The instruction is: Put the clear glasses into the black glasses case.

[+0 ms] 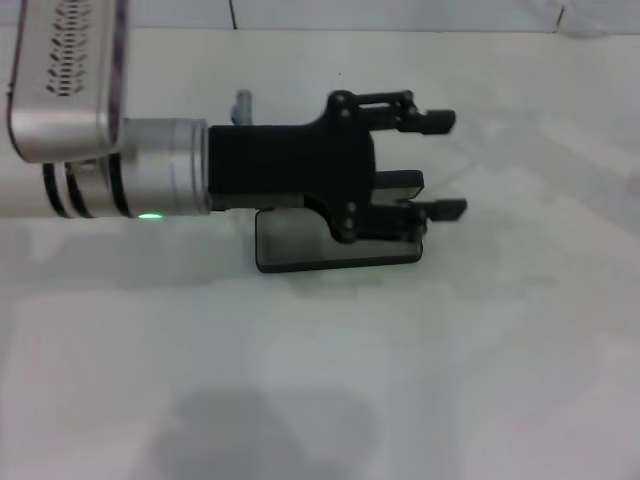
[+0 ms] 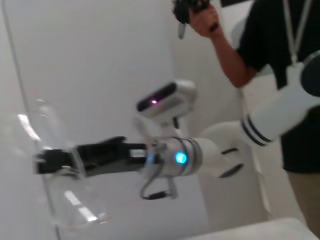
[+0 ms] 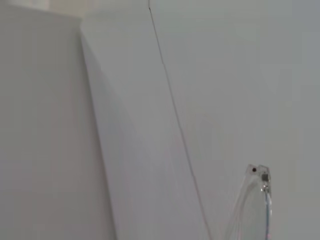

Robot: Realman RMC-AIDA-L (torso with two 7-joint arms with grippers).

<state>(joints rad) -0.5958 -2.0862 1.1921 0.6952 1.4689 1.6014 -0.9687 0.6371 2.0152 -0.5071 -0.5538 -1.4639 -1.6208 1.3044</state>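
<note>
- Here, the left end effector hangs open above the open case on the counter.
- The right end effector grips the glasses.

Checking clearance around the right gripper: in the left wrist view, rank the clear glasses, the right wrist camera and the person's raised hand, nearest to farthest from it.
From the right gripper:
1. clear glasses, right at it.
2. right wrist camera, back along its arm, higher up.
3. person's raised hand, behind the robot, farthest.
</note>
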